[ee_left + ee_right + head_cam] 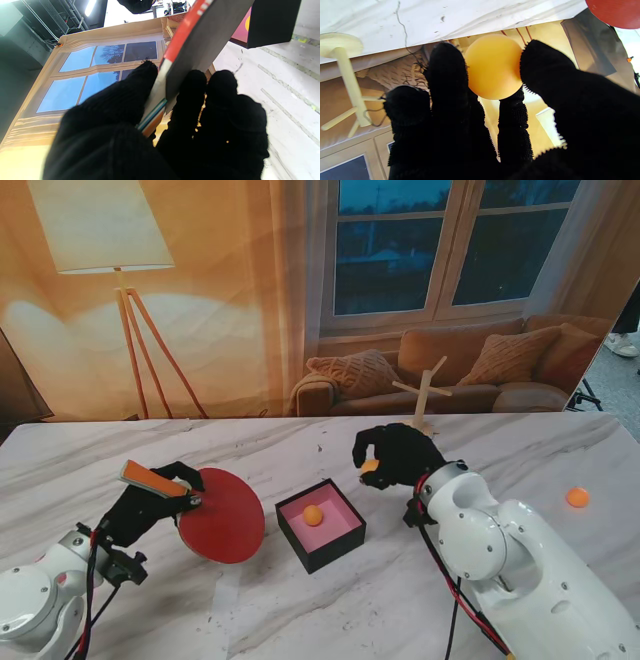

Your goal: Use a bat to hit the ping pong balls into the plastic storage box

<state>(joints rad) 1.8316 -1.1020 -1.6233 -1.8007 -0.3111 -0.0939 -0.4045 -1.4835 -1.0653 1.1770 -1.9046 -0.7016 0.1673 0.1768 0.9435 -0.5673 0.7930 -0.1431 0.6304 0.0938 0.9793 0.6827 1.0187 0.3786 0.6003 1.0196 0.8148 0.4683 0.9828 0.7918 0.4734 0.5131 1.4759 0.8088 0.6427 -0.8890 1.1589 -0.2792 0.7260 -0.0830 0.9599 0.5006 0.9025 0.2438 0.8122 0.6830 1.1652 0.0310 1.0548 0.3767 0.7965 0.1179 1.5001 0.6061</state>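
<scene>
Three orange ping pong balls are in view from the stand: one ball (313,515) lies inside the pink-lined, black-walled plastic storage box (341,546) at the centre of the frame, a second ball (370,466) is pinched in the black-gloved right hand (398,456) just up and right of the box, and a third ball (577,497) rests on the marble table (250,610) at the right edge, well apart from the rest. In the right wrist view the held ball (493,66) is gripped between thumb and fingers (447,72). The red round bat (222,515) lies left of centre, its wooden handle clasped by the closed fingers of the left hand (150,502), the blade near the box's left wall. For a clean hit, the held ball would best be released low and close to the blade, and the bat swung gently toward the box, since a light ball is judged to bounce out or skip past under a hard stroke.
</scene>
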